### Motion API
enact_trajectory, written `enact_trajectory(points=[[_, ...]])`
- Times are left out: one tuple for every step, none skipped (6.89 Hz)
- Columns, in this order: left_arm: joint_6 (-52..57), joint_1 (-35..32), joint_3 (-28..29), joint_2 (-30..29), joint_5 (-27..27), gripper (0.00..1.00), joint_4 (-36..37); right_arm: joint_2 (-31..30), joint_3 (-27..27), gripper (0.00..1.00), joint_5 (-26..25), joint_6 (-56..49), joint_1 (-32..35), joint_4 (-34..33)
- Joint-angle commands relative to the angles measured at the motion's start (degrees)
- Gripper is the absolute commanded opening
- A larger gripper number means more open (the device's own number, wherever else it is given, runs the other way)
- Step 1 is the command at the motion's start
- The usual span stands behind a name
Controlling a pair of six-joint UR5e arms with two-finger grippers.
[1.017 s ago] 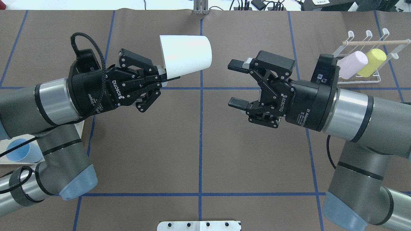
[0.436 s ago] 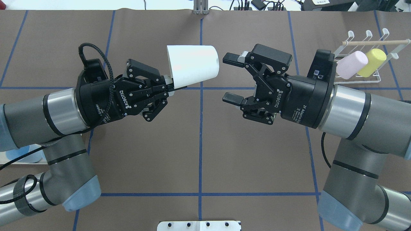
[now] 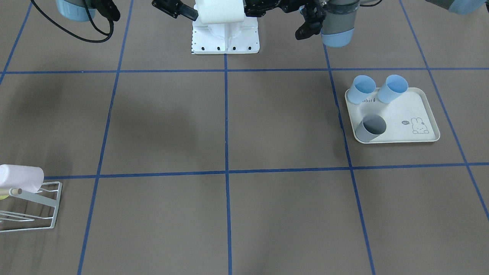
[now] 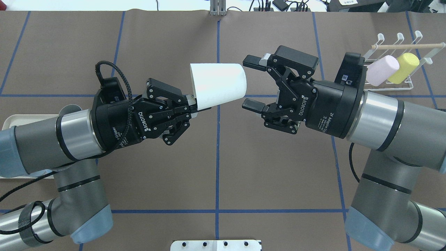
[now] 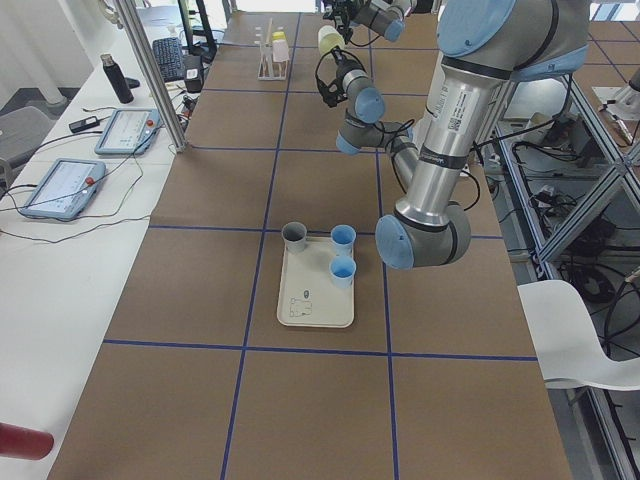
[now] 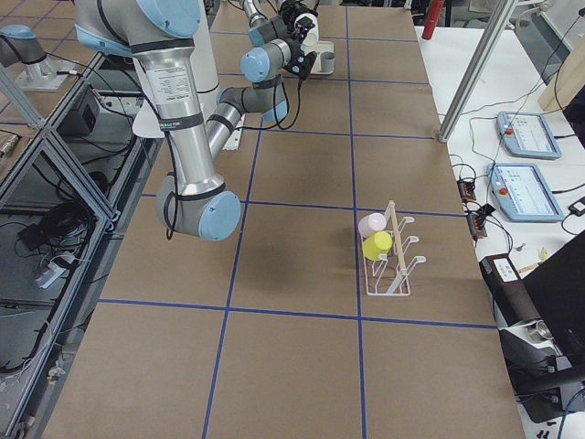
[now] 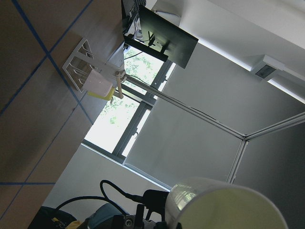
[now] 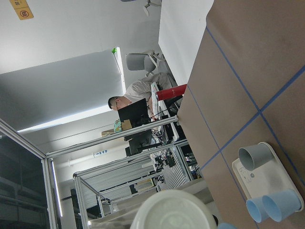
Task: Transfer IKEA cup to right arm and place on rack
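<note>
The white IKEA cup (image 4: 217, 83) is held in mid-air on its side, well apart from the rack (image 4: 410, 84), on the rack's side toward the robot's left arm. Its rim wall is pinched by the left gripper (image 4: 196, 105), whose jaws are closed on it. Its narrower closed base is turned toward the rack. Between cup and rack the right gripper (image 4: 248, 83) is presented with its jaws spread wide. The fingertips are about level with the base, one to each side of it, apparently not touching. A pink cup (image 4: 382, 70) and a yellow cup (image 4: 403, 68) are hung on the rack. The white cup is judged light, stiff and smooth-walled, so sliding along the taper is to be expected. A hold is best taken across the body, up from the base and clear of the pinched rim.
</note>
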Motion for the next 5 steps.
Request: enact_trajectory(points=[[0.0,1.1,0.0,-0.3,0.6,0.00,0.4,-0.5,0.0,1.00,-1.4,0.1,0.0,0.0],[0.0,1.5,0.1,-0.5,0.6,0.00,0.5,-0.8,0.2,1.00,-1.4,0.1,0.0,0.0],[0.0,1.6,0.1,-0.8,0.6,0.00,0.5,-0.8,0.0,1.00,-1.4,0.0,0.0,0.0],[0.0,1.6,0.0,-1.1,0.6,0.00,0.5,-0.9,-0.1,1.00,-1.4,0.1,0.0,0.0],[0.0,1.6,0.0,-1.6,0.6,0.00,0.8,-1.2,-0.1,1.00,-1.4,0.0,-0.1,0.0]])
